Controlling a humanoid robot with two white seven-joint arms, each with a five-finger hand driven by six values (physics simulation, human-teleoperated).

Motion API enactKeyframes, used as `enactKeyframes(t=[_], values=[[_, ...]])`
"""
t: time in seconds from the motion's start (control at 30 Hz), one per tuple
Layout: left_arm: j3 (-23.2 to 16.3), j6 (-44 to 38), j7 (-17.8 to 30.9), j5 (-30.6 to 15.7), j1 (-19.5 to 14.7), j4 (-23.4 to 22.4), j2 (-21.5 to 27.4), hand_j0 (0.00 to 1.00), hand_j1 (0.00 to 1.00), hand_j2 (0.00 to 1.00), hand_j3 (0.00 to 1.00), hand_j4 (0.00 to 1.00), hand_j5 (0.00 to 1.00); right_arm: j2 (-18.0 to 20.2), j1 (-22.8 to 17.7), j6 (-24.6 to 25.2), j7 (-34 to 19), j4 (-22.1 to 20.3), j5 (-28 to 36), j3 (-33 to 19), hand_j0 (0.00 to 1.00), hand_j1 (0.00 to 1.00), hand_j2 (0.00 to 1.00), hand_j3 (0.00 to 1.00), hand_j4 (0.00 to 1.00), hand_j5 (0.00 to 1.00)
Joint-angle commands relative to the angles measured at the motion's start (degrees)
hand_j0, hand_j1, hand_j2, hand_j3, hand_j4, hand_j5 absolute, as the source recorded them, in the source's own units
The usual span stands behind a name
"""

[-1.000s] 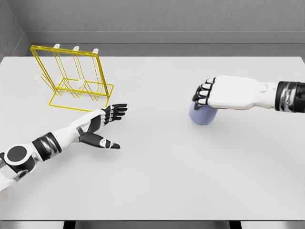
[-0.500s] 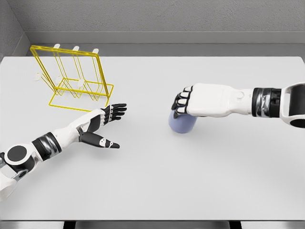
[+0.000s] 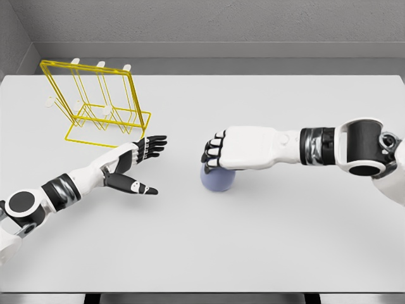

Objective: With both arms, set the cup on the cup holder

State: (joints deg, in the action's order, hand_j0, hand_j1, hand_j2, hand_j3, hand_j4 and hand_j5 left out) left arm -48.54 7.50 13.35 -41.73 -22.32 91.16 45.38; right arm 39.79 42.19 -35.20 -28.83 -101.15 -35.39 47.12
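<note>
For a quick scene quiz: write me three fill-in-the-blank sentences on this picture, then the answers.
1. The right hand is closed over the ____.
2. The wire rack is coloured ____.
3. The left hand lies with its fingers ____, holding nothing.

Missing words: cup; yellow; open

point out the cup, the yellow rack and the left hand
cup (image 3: pixel 218 182), head view, lower wall below the fingers
yellow rack (image 3: pixel 87 66), head view, top bar
left hand (image 3: pixel 130 163), head view, palm
</note>
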Motion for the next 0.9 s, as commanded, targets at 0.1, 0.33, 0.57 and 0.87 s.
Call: enactKeyframes(t=[0.1, 0.33, 0.57, 0.87], values=[[0.03, -0.03, 0.0, -0.19, 0.0, -0.2, 0.06, 1.0, 1.0, 1.0, 1.0, 1.0, 1.0, -2.17, 0.09, 0.2, -0.08, 0.25, -2.05, 1.66, 0.6, 0.6, 0.6, 0.6, 0.6, 0.6], [-0.06, -0.03, 0.0, -0.19, 0.09, -0.11, 0.06, 1.0, 1.0, 1.0, 1.0, 1.0, 1.0, -2.87, 0.35, 0.2, 0.01, 2.71, -2.85, 1.66, 0.62, 0.62, 0.62, 0.62, 0.62, 0.62], [-0.06, -0.03, 0.0, -0.19, 0.0, -0.2, 0.06, 1.0, 1.0, 1.0, 1.0, 1.0, 1.0, -2.78, 0.35, 0.2, 0.01, 2.89, -3.46, 1.57, 0.94, 0.94, 0.94, 0.94, 0.94, 0.94], [-0.06, -0.03, 0.0, -0.19, 0.0, -0.2, 0.06, 1.0, 1.0, 1.0, 1.0, 1.0, 1.0, -2.78, 0.18, 0.2, 0.01, 2.8, -3.37, 1.22, 0.99, 0.99, 0.99, 0.99, 0.99, 0.99]])
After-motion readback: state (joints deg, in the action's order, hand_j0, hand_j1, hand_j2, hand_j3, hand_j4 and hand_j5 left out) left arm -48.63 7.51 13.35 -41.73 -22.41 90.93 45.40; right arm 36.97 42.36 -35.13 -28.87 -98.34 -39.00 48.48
